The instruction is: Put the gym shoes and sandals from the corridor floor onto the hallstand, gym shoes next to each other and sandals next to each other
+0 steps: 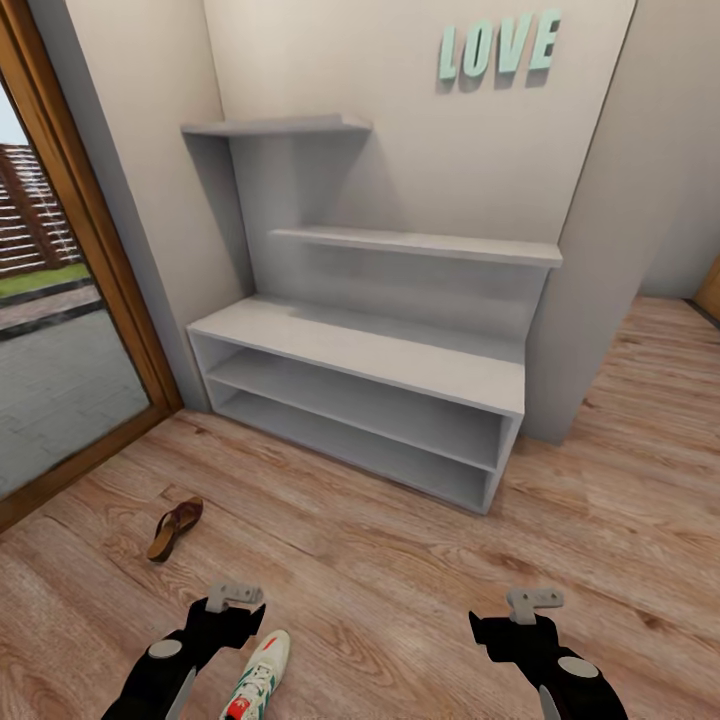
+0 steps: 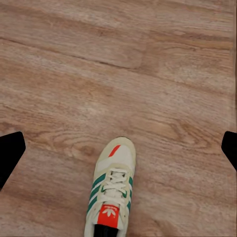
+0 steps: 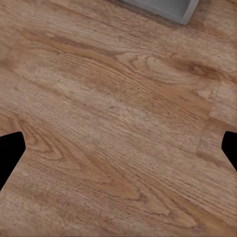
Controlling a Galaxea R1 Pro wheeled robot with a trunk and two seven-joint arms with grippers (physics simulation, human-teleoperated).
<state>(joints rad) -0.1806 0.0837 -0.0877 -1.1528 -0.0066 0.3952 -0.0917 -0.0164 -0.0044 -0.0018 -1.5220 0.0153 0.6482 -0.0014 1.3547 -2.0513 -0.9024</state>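
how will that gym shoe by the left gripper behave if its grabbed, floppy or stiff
The gym shoe will probably hold its shape: its sole looks thick and flat. It sits upright on the corridor floor, so a push would likely slide it, not roll it. The laced upper may give slightly under the open left gripper.

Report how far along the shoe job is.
Nothing done: the hallstand holds no shoes. One gym shoe and one sandal lie on the floor. The left gripper hangs open above the gym shoe; the right gripper is open. All placing remains.
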